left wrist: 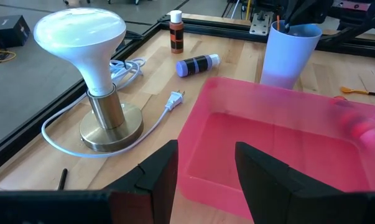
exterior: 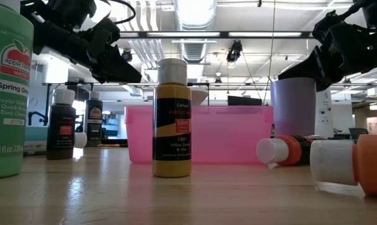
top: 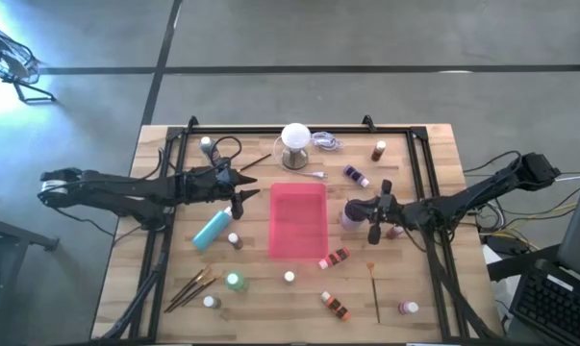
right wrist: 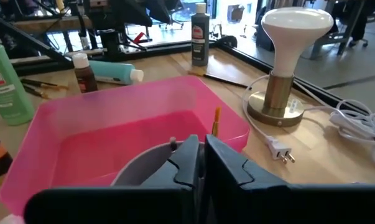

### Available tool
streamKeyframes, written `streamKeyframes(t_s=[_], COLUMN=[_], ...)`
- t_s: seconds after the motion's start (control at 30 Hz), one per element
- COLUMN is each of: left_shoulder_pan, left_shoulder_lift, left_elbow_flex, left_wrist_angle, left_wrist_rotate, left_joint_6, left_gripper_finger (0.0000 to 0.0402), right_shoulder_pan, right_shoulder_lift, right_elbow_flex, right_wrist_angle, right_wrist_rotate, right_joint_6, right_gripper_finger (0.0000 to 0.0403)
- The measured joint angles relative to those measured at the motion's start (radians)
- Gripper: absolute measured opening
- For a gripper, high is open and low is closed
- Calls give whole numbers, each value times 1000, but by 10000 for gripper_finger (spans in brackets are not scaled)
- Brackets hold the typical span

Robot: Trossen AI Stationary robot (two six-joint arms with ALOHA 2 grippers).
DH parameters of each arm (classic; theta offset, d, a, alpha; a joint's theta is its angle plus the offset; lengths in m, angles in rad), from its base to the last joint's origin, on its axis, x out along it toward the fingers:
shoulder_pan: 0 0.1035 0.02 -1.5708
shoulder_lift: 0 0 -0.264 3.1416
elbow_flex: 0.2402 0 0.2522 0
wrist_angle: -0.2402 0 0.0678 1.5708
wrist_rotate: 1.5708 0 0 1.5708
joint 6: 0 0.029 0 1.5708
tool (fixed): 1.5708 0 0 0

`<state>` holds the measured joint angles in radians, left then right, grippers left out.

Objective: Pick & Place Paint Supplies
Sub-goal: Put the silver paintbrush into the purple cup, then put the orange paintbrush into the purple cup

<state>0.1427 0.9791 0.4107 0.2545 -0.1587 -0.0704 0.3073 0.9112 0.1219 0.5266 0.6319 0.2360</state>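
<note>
Right gripper (right wrist: 203, 148) clenched on thin brush (right wrist: 216, 122), over lilac cup (left wrist: 291, 53), right of centre in high view | left gripper (left wrist: 206, 158) released, empty, beside pink tray (top: 297, 252) | I judge brush light, stiff, slippery: pinch mid-handle, spare bristles.

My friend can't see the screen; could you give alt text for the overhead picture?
Two dark robot arms reach over a wooden table toward a pink tray at its centre. Small paint bottles, brushes and a teal bottle lie scattered around it; a white-bulbed lamp stands behind.
</note>
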Motion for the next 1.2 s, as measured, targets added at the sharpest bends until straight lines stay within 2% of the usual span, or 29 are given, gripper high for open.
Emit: streamKeyframes(t_s=[0.27, 0.6, 0.73, 0.83, 1.0, 1.2], left_shoulder_pan=[0, 0, 0, 0, 0, 0], left_shoulder_lift=[0, 0, 0, 0, 0, 0], left_elbow_flex=[0, 0, 0, 0, 0, 0], left_wrist_angle=[0, 0, 0, 0, 0, 0], left_wrist_rotate=[0, 0, 0, 0, 0, 0], left_joint_6=[0, 0, 0, 0, 0, 0], left_gripper_finger=[165, 165, 165, 165, 165, 165], right_shoulder_pan=[0, 0, 0, -2, 0, 1], right_shoulder_lift=[-3, -12, -12, -12, -12, 40], right_elbow_flex=[20, 188, 316, 425, 600, 710], right_wrist_angle=[-13, -29, -191, -347, -641, -916], right_wrist_rotate=[0, -1, -1, 7, 9, -92], right_joint_6=[-25, -200, -316, -328, -206, -4], right_gripper_finger=[74, 117, 129, 134, 141, 136])
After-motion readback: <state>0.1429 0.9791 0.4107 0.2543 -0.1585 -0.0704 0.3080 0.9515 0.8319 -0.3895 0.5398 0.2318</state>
